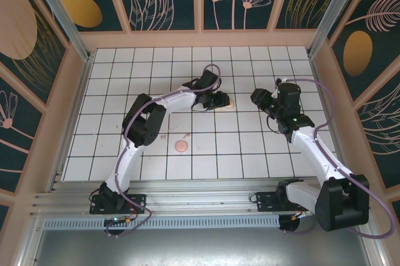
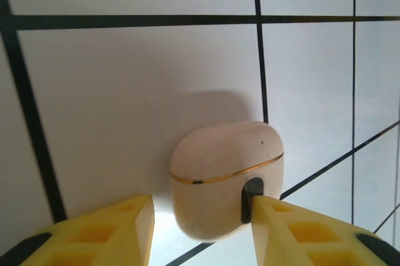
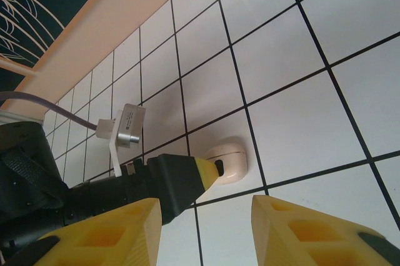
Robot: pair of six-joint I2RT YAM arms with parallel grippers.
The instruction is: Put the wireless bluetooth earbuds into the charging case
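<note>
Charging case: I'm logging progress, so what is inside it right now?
The charging case is shut along its gold seam, so its inside is covered; what it holds cannot be seen.

The left arm [image 1: 125, 160] and right arm [image 1: 312, 153] wear white shells with black joints, trailed by purple cables [image 1: 306, 80]. Their fingers [image 2: 106, 235] are yellow plastic with hollow pockets; what may be a green light [image 1: 294, 118] dots the right wrist.
</note>
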